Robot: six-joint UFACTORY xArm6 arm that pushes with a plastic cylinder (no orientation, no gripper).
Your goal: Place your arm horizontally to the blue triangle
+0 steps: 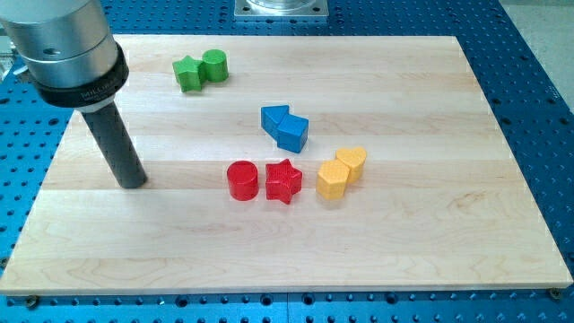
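Observation:
Two blue blocks touch near the board's middle: a blue triangle [274, 117] on the left and another blue block [293, 133] at its lower right. My tip [133, 183] rests on the board at the view's left, far left of the blue triangle and somewhat lower than it. The dark rod rises from the tip toward the metal arm body at the view's top left.
A green star [187, 74] and a green cylinder [214, 65] sit at the top. A red cylinder [242, 180] and a red star [282, 181] lie below the blue pair. Two yellow blocks [340, 172] lie to their right. The wooden board [448, 224] sits on a blue perforated table.

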